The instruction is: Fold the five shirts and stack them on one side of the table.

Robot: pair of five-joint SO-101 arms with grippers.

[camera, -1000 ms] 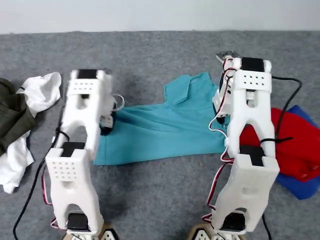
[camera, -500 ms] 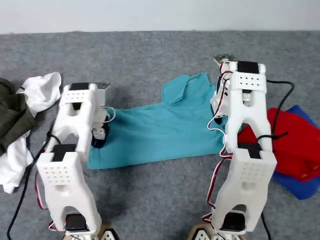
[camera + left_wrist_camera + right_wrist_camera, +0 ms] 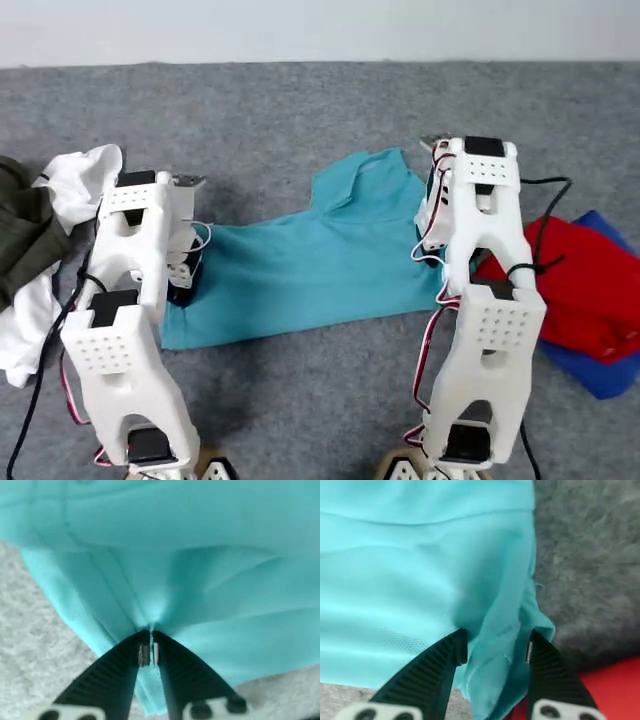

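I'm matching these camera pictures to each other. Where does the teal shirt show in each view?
High view: the teal shirt lies spread mid-table, between the two arms.
Left wrist view: the teal shirt is pinched in the left gripper.
Right wrist view: the teal shirt has its bunched edge at the right gripper.
Shared landmark: the grey table cover.

No text, label, brand, number or sign can be read, neither on the teal shirt (image 3: pixel 310 265) nor on the grey table (image 3: pixel 300 110).
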